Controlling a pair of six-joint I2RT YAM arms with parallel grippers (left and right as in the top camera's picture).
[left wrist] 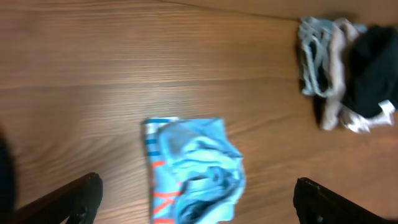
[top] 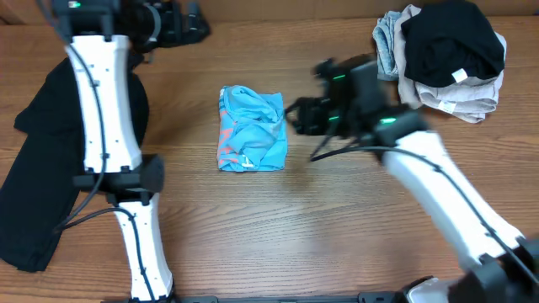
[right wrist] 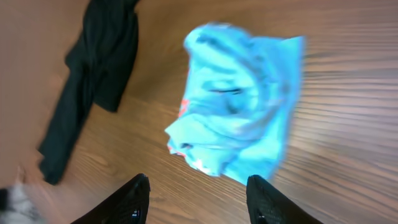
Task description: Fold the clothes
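Near the middle of the brown wood-grain table (top: 253,244), your light blue T-shirt (top: 252,130) lay in a small, rumpled, roughly square bundle. Red-orange lettering showed along its left side. The tabletop was smooth, with long grain lines running from the left edge to the right edge, and it filled almost all of every view.

Your right gripper (right wrist: 199,182) hung just beside the right side of the T-shirt. Its fingers (right wrist: 134,199) were partly spread and held nothing, and the bundle sat on the wood clear of their tips. This arm looked blurred in the overhead view.

Your left gripper (left wrist: 198,183) was up by the far edge, toward the far left corner. Its fingers were spread wide and empty, one at each lower corner of its own camera's view, well apart from the T-shirt.

Along the left edge, a larger black garment (top: 34,177) lay spread flat, partly hidden under your left arm (top: 105,109). At the far right corner sat a loose pile of clothes (top: 442,59). Grey and beige pieces lay at the bottom and a black piece with a white label on top.
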